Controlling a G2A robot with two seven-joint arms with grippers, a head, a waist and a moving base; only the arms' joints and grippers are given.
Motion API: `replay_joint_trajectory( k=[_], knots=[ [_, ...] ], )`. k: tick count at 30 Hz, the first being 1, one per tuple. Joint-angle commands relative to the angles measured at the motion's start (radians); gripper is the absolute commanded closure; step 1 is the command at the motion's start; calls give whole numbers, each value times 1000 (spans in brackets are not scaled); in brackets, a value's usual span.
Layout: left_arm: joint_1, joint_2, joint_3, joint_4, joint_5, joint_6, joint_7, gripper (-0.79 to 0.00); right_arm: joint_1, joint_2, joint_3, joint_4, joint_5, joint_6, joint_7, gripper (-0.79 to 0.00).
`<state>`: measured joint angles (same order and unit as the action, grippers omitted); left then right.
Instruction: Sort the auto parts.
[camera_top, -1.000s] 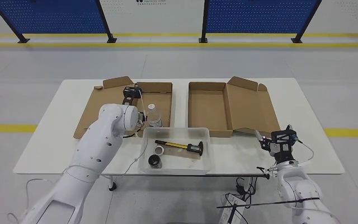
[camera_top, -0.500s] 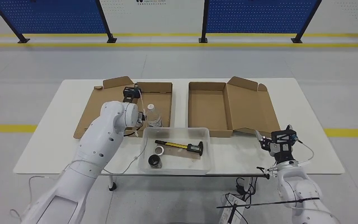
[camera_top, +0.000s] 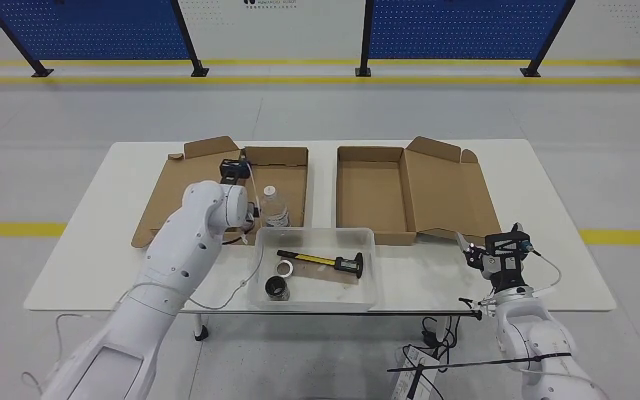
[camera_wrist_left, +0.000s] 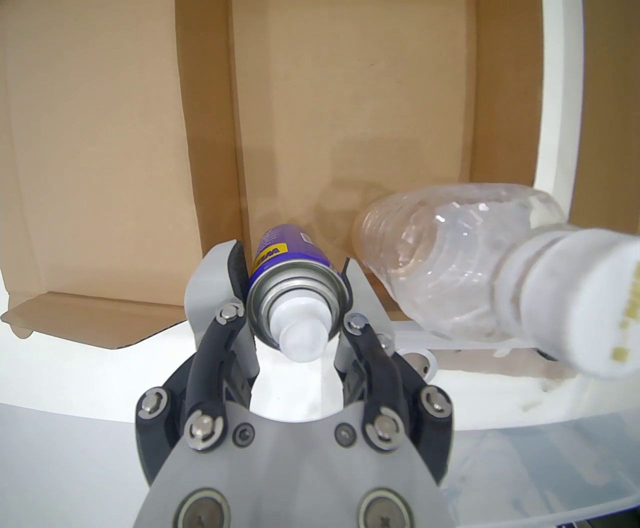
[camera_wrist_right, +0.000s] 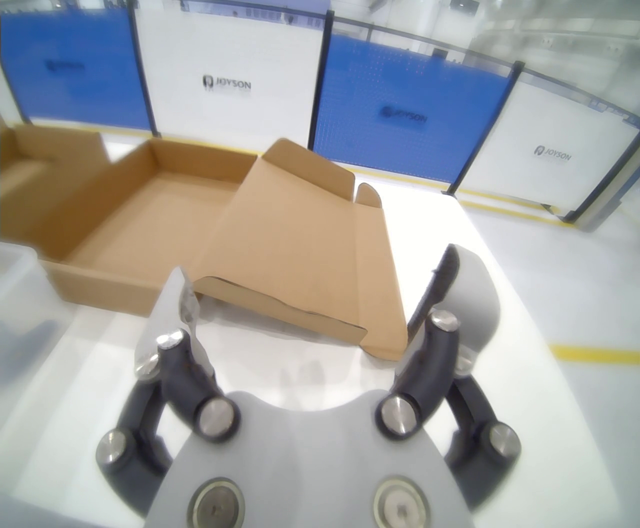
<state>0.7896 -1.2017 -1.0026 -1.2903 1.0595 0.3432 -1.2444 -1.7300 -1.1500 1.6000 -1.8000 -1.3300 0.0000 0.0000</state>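
Left gripper (camera_wrist_left: 295, 267) clamped on spray can (camera_wrist_left: 292, 282); right gripper (camera_wrist_right: 315, 275) idle.
Left of centre in the top view, the jaws grip the purple can's body over the left cardboard box (camera_top: 290, 185), beside a clear bottle (camera_wrist_left: 450, 260). At lower right, the right gripper's jaws stand apart above the table (camera_top: 560, 200).

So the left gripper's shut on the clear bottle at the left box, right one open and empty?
No: the left wrist view shows the left gripper shut on the purple spray can; the clear bottle is free beside it. It is at the left box, and the right gripper is open and empty.
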Motion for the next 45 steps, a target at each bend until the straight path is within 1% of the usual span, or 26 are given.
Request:
replay_joint_trajectory(
  k=[1, 3, 5, 6, 7, 8, 9, 14, 18, 25, 30, 34, 42, 45],
  knots=[
    [1, -2, 2, 6, 2, -1, 1, -3, 0, 0, 0, 0, 0, 0, 0, -785],
    [2, -4, 4, 14, 6, -3, 2, -46, 0, 0, 0, 0, 0, 0, 0, -785],
    [2, -6, 5, 21, 9, -4, 5, -166, 0, 0, 0, 0, 0, 0, 0, -785],
    [2, -6, 5, 25, 11, -3, 5, -311, 0, 0, 0, 0, 0, 0, 0, -785],
    [3, -7, 5, 27, 12, -2, 6, -477, 0, 0, 0, 0, 0, 0, 0, -785],
    [3, -9, 5, 28, 13, -2, 6, -714, 0, 0, 0, 0, 0, 0, 0, -785],
    [3, -9, 4, 29, 14, -2, 5, -785, 0, 0, 0, 0, 0, 0, 0, -785],
    [4, -11, 0, 30, 24, -2, -1, -785, 0, 0, 0, 0, 0, 0, 0, -785],
    [6, -12, -5, 14, 38, -1, -15, -785, 0, 0, 0, 0, 0, 0, 0, -785],
    [19, -11, -30, -39, 49, 21, -42, -785, 0, 0, 0, 0, 0, 0, 0, -785],
    [30, -7, -56, -98, 60, 26, -60, -785, 0, 0, 0, 0, 0, 0, 0, -785],
    [50, 0, -89, -185, 69, 27, -93, -785, 0, 0, 0, 0, 0, 0, 0, -785],
    [123, 20, -174, -422, 104, 5, -191, -785, 0, 0, 0, 0, 0, 0, 0, -785],
    [150, 25, -190, -501, 107, -15, -229, -785, 0, 0, 0, 0, 0, 0, 0, -785]
  ],
)
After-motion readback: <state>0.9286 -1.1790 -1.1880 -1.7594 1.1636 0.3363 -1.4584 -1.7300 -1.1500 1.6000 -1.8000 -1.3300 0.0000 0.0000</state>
